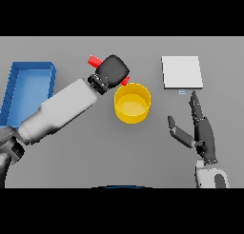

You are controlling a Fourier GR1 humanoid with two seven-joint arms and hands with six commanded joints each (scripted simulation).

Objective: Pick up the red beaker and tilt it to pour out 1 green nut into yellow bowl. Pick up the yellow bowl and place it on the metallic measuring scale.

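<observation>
Left hand above centre of the frame, arm coming in from the lower left, fingers curled tight round the beaker. Beaker mostly hidden inside that fist: one red end poking out at the hand's upper left, a smaller red bit showing at its lower right, just over the bowl's rim. Long axis running diagonally, upper left to lower right, lower-right end dipped toward the bowl. Which end is the mouth: cannot tell. Nut not visible.

Bowl yellow, round, upright, at centre frame, just below and right of the fist, its upper-left rim touching or nearly touching the hand in the picture. Inside of bowl plain yellow as far as can be made out.

Scale a pale square plate at upper right, well apart from the bowl, with a small mark at its lower edge.

Right hand at lower right, below the scale, fingers straight and pointing up the frame, thumb splayed out to the left, holding nothing.

Blue tray at the left edge, partly behind the left arm.

Grey table under everything.
</observation>
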